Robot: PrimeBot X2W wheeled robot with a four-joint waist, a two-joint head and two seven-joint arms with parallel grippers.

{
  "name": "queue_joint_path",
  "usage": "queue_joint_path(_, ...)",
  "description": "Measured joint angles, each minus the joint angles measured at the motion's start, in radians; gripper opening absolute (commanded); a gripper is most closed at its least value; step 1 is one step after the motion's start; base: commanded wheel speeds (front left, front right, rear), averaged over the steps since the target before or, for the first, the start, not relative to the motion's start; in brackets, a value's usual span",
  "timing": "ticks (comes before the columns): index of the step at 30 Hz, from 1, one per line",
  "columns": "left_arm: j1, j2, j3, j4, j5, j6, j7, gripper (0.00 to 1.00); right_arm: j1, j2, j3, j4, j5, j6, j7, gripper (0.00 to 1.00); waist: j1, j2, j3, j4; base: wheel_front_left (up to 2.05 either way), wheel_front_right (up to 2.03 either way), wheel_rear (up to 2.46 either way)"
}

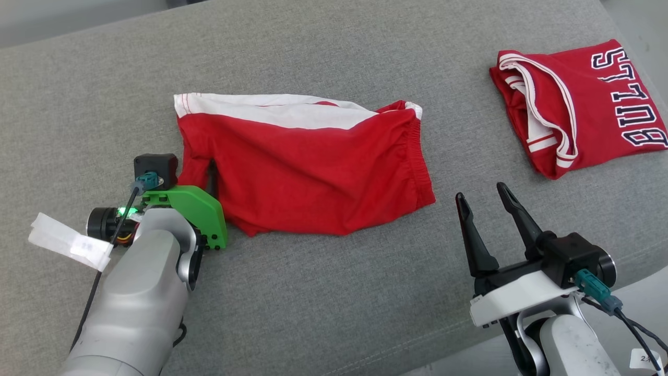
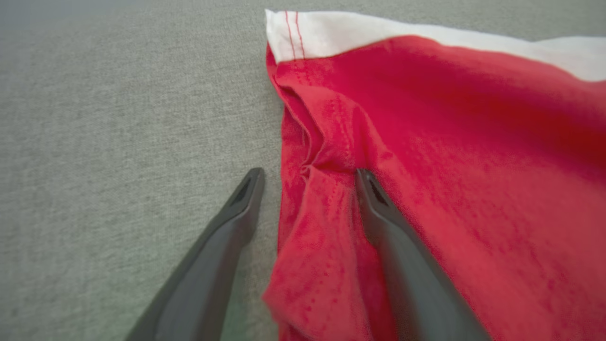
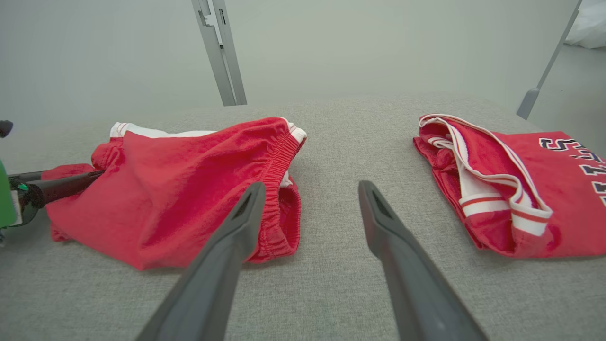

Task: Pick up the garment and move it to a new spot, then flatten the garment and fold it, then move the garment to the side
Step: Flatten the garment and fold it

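Head view: red shorts (image 1: 308, 172) lie mid-way across the grey cushion (image 1: 334, 303); at right, a folded red jersey (image 1: 589, 109) reads "BULLS". Left wrist view: left gripper (image 2: 310, 173) spread, straddling the shorts' edge fold, not clamped. Right wrist view: right gripper (image 3: 311, 183) open above bare cushion between both garments.

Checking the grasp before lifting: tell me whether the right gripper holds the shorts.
No, the right gripper stands open over the grey cushion, clear of the red shorts.
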Motion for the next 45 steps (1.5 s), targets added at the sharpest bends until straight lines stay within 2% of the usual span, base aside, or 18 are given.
queue_joint_path(1, -0.004, -0.003, -0.001, 0.011, -0.001, -0.004, 0.006, 0.32, -0.001, 0.0, 0.001, 0.001, 0.001, 0.0, 0.0, 1.0, 0.0, 0.0, -0.002, 0.0, 0.0, 0.0, 0.0)
queue_joint_path(2, -0.007, -0.006, -0.001, 0.021, -0.003, -0.006, 0.009, 0.0, -0.003, 0.0, 0.001, 0.001, 0.006, 0.0, 0.0, 1.0, 0.0, 0.0, -0.004, -0.001, 0.0, 0.0, 0.0)
queue_joint_path(10, -0.017, -0.027, -0.003, 0.067, -0.022, -0.038, 0.015, 0.0, -0.004, 0.0, -0.014, 0.003, 0.015, 0.0, 0.006, 1.0, 0.0, 0.0, -0.018, 0.005, 0.0, 0.0, 0.0)
queue_joint_path(20, 0.087, -0.062, 0.052, 0.067, -0.091, -0.035, -0.052, 0.0, 0.008, 0.001, -0.024, 0.009, 0.016, 0.0, 0.016, 1.0, 0.0, 0.0, -0.076, 0.047, 0.0, 0.0, 0.0)
queue_joint_path(25, 0.171, -0.075, 0.08, 0.018, -0.114, -0.022, -0.06, 0.0, 0.027, 0.001, -0.025, 0.015, 0.021, 0.0, 0.027, 1.0, 0.0, 0.0, -0.121, 0.074, 0.0, 0.0, 0.0)
queue_joint_path(29, 0.251, -0.078, 0.119, -0.08, -0.113, 0.018, -0.058, 0.0, 0.046, 0.001, -0.025, 0.016, 0.025, 0.0, 0.036, 1.0, 0.0, 0.0, -0.161, 0.09, 0.0, 0.0, 0.0)
queue_joint_path(30, 0.269, -0.078, 0.123, -0.099, -0.1, 0.027, -0.058, 0.4, 0.048, 0.001, -0.025, 0.017, 0.025, 0.0, 0.037, 1.0, 0.0, 0.0, -0.17, 0.092, 0.0, 0.0, 0.0)
queue_joint_path(31, 0.289, -0.078, 0.13, -0.125, -0.084, 0.036, -0.057, 1.0, 0.049, 0.001, -0.024, 0.016, 0.026, 0.0, 0.041, 1.0, 0.0, 0.0, -0.18, 0.095, 0.0, 0.0, 0.0)
queue_joint_path(37, 0.384, -0.06, 0.208, -0.326, 0.003, 0.054, -0.057, 1.0, 0.064, 0.001, -0.035, 0.012, 0.026, 0.0, 0.058, 1.0, 0.0, 0.0, -0.231, 0.106, 0.0, 0.0, 0.0)
queue_joint_path(38, 0.407, -0.059, 0.237, -0.369, 0.004, 0.039, -0.057, 1.0, 0.066, 0.001, -0.038, 0.011, 0.025, 0.0, 0.062, 1.0, 0.0, 0.0, -0.24, 0.108, 0.0, 0.0, 0.0)
queue_joint_path(42, 0.49, -0.054, 0.343, -0.524, 0.097, 0.028, -0.057, 1.0, 0.07, 0.001, -0.049, 0.002, 0.024, 0.0, 0.081, 1.0, 0.0, 0.0, -0.273, 0.122, 0.0, 0.0, 0.0)
queue_joint_path(45, 0.547, -0.058, 0.406, -0.639, 0.161, -0.005, -0.057, 1.0, 0.077, 0.001, -0.06, 0.002, 0.025, 0.0, 0.115, 1.0, 0.0, 0.0, -0.289, 0.144, 0.0, 0.0, 0.0)
